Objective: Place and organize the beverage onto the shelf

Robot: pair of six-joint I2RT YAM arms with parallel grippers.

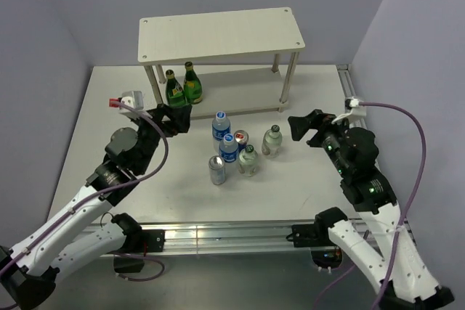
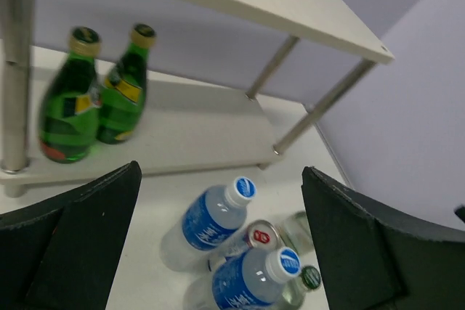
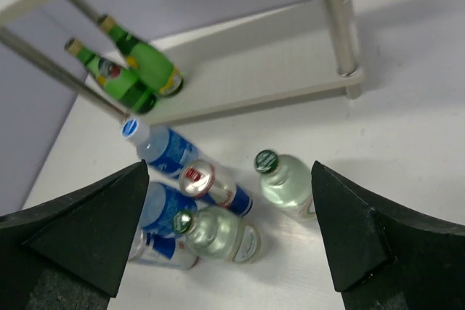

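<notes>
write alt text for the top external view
Two water bottles, two cans and two clear green-capped bottles stand clustered on the table in front of a two-tier shelf. Two green bottles sit on its lower board, at the left. The open left end effector and right end effector flank the cluster, holding nothing.

White table [image 1: 305,194], shelf [image 1: 221,32], clustered drinks [image 1: 228,147]

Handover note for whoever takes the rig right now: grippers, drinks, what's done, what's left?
Left gripper open, empty, by the shelf's left legs.
Right gripper open, empty, right of the drinks.
Done: two green bottles stand on the lower board, left end.
Left: two water bottles, two cans, two clear bottles on the table before the shelf.
</notes>
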